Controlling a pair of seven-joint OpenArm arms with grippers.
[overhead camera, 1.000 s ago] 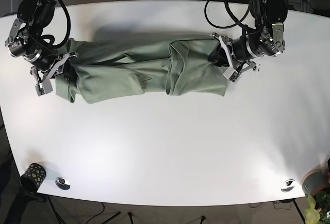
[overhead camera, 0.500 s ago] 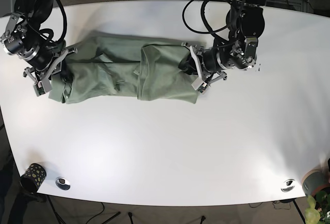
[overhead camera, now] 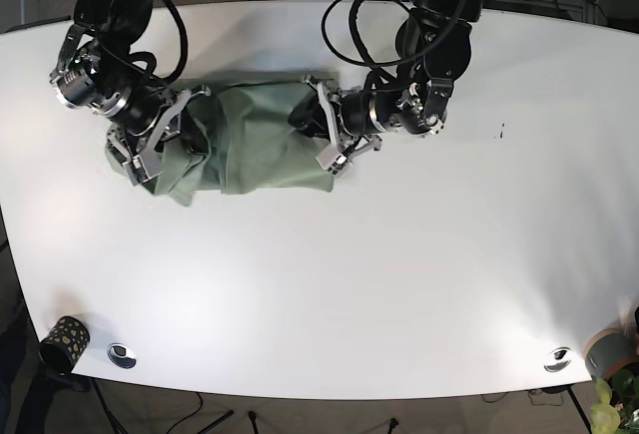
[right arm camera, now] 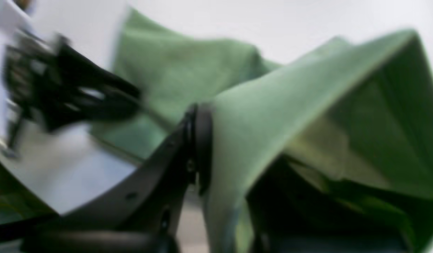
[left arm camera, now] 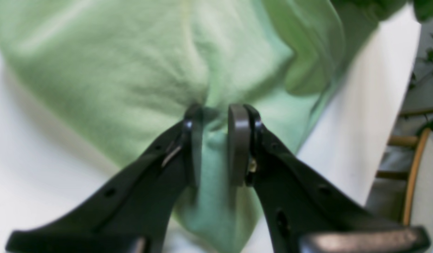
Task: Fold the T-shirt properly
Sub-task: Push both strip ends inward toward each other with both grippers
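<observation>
The T-shirt (overhead camera: 245, 150) is a soft, matte sage-green knit, bunched into a short, thick bundle with rounded folds and 1 crisp vertical crease near its middle. It lies on the tabletop (overhead camera: 399, 274) between the 2 sets of fingers, in the upper left part of the base view. Its lower edge runs nearly straight; its left end droops in a loose, wrinkled lobe.

The left gripper (left arm camera: 215, 140) pinches a ridge of the cloth between its dark, smooth fingers (left arm camera: 239, 140), set narrow with the fabric filling the gap. Beyond those fingers the cloth spreads out in broad, gently puckered folds; below them a pointed corner hangs toward the camera. In the base view this gripper (overhead camera: 321, 135) sits at the bundle's right edge.

The right gripper (overhead camera: 150, 145) is buried in the bundle's left end. In its wrist view, which is blurred, 1 black finger (right arm camera: 198, 140) presses against a lifted, tent-shaped fold of the T-shirt (right arm camera: 307, 105), which drapes over the other side and hides it; the cloth looks gripped there, with the fingers closed on it.

The tabletop is white, smooth and faintly glossy. Well away from both grippers, at its near left corner, stands a dark cup (overhead camera: 63, 342) with pale speckles; what it holds cannot be told.
</observation>
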